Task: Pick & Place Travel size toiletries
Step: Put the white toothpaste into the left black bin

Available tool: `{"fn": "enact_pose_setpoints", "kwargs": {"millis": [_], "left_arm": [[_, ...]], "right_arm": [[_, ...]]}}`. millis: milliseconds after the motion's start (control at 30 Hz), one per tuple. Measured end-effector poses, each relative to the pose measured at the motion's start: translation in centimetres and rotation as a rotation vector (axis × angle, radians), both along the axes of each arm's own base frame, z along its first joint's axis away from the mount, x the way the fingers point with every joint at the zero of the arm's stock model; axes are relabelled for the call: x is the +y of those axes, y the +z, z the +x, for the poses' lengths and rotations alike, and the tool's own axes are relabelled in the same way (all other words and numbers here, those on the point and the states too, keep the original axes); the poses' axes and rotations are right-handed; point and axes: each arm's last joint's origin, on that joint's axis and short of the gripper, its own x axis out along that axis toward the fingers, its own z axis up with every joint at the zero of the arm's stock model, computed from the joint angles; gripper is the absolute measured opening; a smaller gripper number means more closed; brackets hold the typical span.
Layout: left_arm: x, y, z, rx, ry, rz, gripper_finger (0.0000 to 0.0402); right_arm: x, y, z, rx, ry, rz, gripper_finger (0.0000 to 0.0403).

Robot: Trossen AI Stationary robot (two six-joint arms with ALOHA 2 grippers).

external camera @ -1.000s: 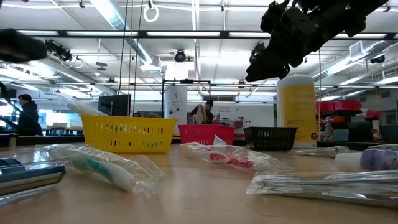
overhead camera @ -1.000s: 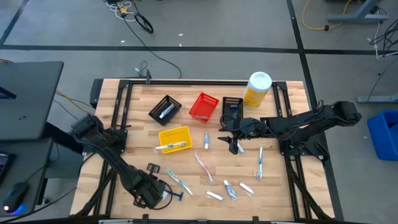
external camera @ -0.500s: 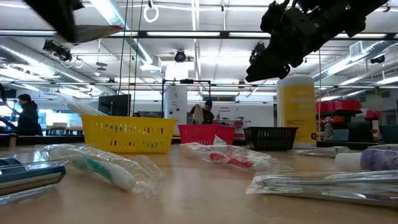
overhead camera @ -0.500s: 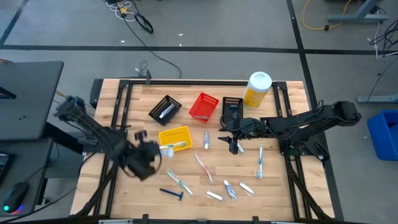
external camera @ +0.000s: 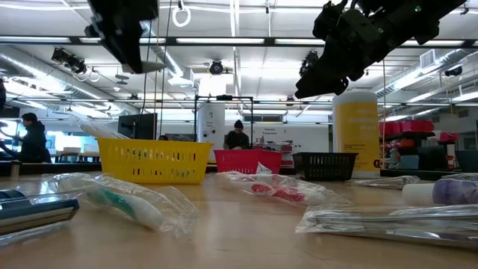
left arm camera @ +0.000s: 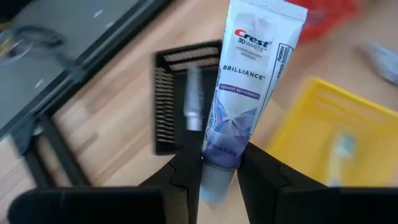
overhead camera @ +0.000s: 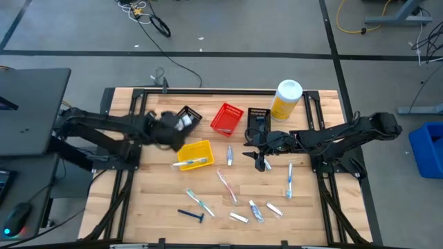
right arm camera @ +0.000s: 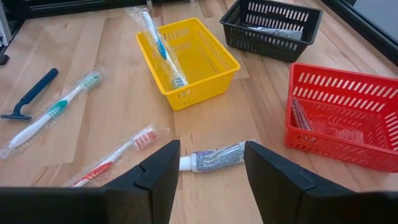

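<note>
One toothpaste tube (left arm camera: 239, 93) is pinched by its capped end in our left gripper (left arm camera: 217, 171) and held over the black basket (left arm camera: 171, 102) for release there, while our right gripper (right arm camera: 208, 162) waits, fingers spread, above another tube (right arm camera: 214, 157).

From my seat: grey concrete floor (overhead camera: 228, 31) w/ dark seams, black cable (overhead camera: 154, 21) far left, yellow cable (overhead camera: 351, 24) far right. Blue bin (overhead camera: 426, 149) at right. Long ceiling strip lights (external camera: 134, 19); seated person (external camera: 237, 136) beyond the light wood table (overhead camera: 149, 183).
</note>
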Motion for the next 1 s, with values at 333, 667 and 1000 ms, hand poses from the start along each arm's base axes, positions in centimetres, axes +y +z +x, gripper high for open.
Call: {"fn": "enact_pose_setpoints", "kwargs": {"millis": [333,667,1000], "left_arm": [[6.3,-4.8,1.9,-0.007,0.110,-0.149,0.0091],[8.5,-10.7,0.6,-0.076,0.141,-0.231,0.0090],[8.9,-13.7,-0.6,-0.088,0.128,-0.221,0.0094]], "right_arm": [[0.0,0.0,0.0,0.000,0.000,0.000,0.0188],[0.0,0.0,0.0,-0.001,0.000,0.000,0.0188],[0.0,0.0,0.0,-0.005,0.000,0.000,0.0187]]}}
